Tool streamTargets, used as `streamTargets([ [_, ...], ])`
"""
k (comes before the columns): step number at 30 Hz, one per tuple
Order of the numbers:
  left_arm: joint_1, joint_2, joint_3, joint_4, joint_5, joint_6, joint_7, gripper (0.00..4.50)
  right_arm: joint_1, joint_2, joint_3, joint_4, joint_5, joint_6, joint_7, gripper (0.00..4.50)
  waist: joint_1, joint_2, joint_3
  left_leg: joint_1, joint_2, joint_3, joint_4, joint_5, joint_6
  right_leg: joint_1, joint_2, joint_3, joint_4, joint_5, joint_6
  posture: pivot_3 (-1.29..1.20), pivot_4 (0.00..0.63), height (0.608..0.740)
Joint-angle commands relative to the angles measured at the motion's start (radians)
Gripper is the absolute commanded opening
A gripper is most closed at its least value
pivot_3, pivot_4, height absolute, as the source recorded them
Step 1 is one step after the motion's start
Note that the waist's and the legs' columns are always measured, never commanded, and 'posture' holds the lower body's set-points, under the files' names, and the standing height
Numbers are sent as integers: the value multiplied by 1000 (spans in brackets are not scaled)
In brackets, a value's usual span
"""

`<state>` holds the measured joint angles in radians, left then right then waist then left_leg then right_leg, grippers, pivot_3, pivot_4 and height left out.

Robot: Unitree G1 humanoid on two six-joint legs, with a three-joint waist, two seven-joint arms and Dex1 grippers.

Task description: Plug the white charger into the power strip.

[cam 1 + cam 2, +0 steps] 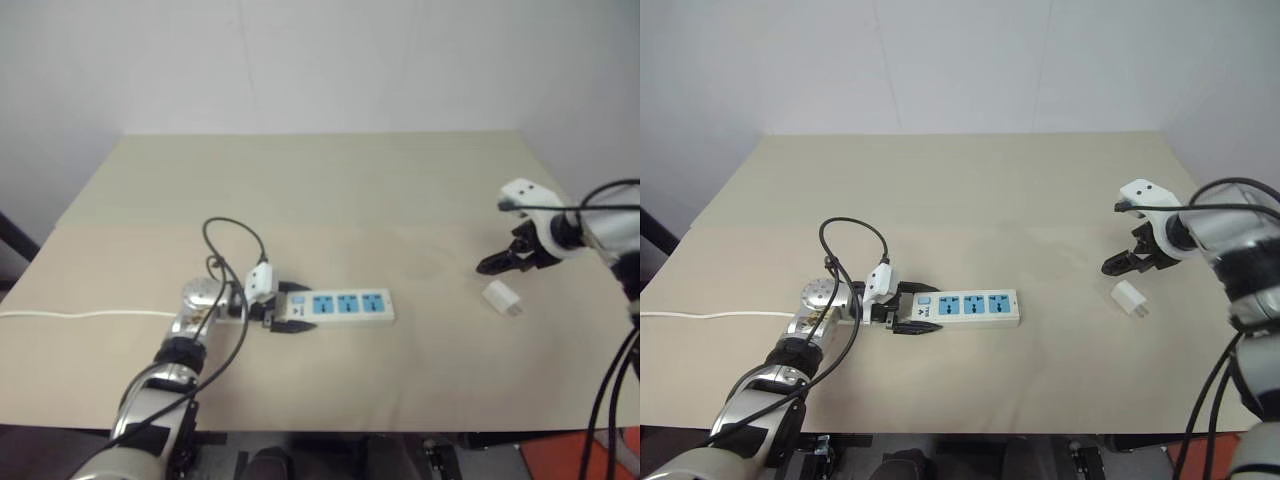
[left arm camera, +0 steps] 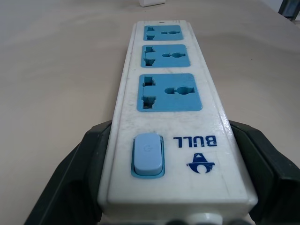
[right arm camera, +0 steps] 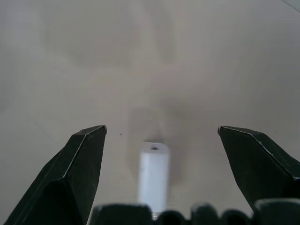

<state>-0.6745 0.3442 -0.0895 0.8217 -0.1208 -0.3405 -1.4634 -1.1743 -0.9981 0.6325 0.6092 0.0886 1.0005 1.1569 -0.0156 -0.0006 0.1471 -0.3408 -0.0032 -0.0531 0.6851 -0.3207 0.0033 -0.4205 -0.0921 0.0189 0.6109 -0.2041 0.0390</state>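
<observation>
The power strip (image 1: 350,305) lies flat at the middle of the tan table, its three blue socket faces up. My left gripper (image 1: 298,308) is shut on its switch end, one black finger against each long side; the left wrist view shows the strip (image 2: 168,93) running away between the fingers (image 2: 79,178). The white charger (image 1: 501,298) lies on the table at the right, apart from the strip. My right gripper (image 1: 500,262) hangs open just above and behind it, pointing steeply down. In the right wrist view the charger (image 3: 153,178) sits low between the spread fingers (image 3: 79,168), untouched.
The strip's thin white cord (image 1: 80,314) runs left across the table to its edge. Black cables (image 1: 235,240) loop above my left wrist. The table's right edge (image 1: 575,215) passes close behind the right gripper.
</observation>
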Motion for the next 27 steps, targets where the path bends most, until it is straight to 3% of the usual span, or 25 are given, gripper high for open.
streamTargets([
  [1, 17, -6, -40, 3, 17, 18, -11, 3298, -80, 50, 43, 175, -117, -79, 80, 4500, 1, 1, 0, 0, 0, 0, 0, 0, 0, 0, 0, 0, 0, 0, 0, 0, 150, 740],
  [8, 37, 0, -45, -27, 13, 29, -4, 3298, -116, 145, 70, 377, -257, -163, 180, 4500, 0, 3, -1, -1, 0, 0, 0, 0, -1, -1, 0, -1, 0, 0, 0, 0, 150, 740],
  [27, 63, 23, -48, -70, 7, 51, 9, 3298, -67, 228, -47, 505, -354, -211, 167, 4500, -8, 4, -2, 0, 0, 0, 0, 1, -1, -1, 0, -1, 1, 0, 0, 0, 150, 740],
])
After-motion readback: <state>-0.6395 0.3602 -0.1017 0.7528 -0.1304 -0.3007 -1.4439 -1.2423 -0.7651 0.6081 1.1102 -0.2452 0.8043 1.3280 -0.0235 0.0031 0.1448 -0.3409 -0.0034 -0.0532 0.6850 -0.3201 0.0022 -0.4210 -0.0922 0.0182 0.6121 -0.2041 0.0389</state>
